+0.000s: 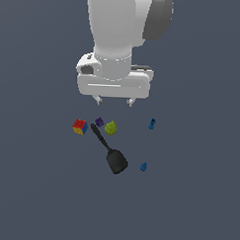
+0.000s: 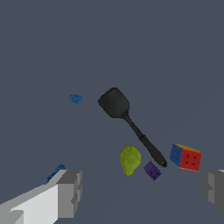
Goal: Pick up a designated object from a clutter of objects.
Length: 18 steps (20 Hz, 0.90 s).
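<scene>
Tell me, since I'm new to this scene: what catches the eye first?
The white gripper hangs open above a small scatter of items. Below it lies the black spatula, the biggest item, its handle tip between the purple bit and the multicoloured puzzle cube. A tiny mid-blue rounded piece sits alone beside the spatula's blade.

White rounded arm, 2 short grey fingers [image 1: 129,101].
</scene>
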Each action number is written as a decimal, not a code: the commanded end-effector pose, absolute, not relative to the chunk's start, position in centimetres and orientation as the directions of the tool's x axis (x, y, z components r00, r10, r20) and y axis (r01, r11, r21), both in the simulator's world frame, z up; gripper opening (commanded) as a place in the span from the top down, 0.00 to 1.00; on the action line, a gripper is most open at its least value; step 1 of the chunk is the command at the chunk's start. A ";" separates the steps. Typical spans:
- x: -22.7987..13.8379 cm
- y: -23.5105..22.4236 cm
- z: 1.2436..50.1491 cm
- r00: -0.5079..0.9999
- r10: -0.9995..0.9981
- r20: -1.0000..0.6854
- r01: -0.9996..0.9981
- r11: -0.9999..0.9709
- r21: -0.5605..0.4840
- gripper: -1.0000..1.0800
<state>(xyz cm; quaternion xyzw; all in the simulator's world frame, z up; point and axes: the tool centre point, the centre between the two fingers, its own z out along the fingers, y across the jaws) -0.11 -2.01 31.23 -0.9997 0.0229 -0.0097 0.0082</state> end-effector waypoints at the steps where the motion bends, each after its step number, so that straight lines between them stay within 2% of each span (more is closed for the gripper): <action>1: -0.1 -2.0 31.2 0.999 -0.046 0.019 -0.046 -0.999 -0.017 0.04; 10: 0.6 -4.2 32.5 0.996 -0.059 0.062 -0.060 -0.998 0.010 0.04; 18: 1.2 -3.6 31.7 0.996 -0.071 0.059 -0.072 -0.997 0.007 0.04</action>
